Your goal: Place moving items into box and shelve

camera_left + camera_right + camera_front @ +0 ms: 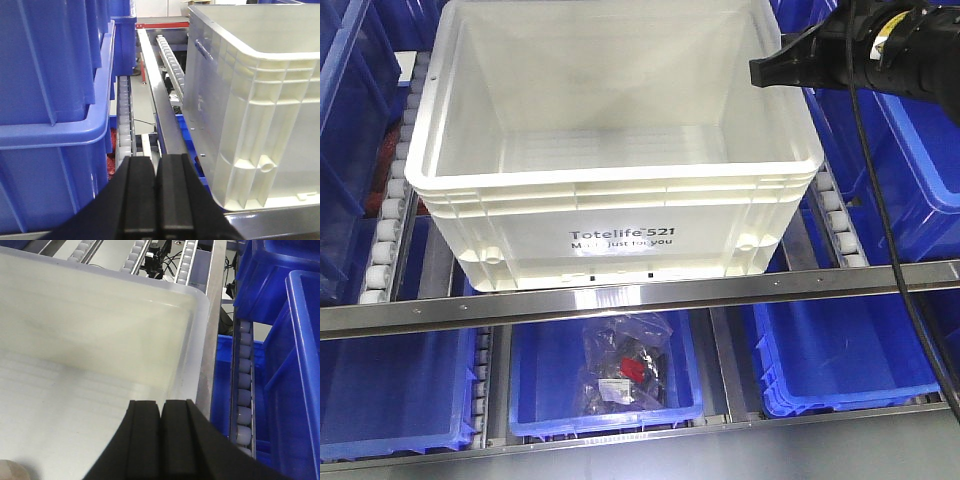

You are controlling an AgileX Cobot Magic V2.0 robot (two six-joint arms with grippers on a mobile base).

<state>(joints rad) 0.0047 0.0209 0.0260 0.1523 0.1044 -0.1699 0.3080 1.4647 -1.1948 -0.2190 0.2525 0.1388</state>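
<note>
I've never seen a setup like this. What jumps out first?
A big white crate printed "Totelife 521" fills the middle, sitting on a roller rack among blue bins. One bin below it holds a clear bag of small parts. The black right end effector reaches in from the upper right, over the crate's rim.

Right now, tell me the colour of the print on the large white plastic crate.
Black print on the white crate, clearest in the exterior front-facing view.

A metal roller-rail shelf (650, 290) carries the white crate (610, 210), with blue bins (605, 385) on the level below.
</note>
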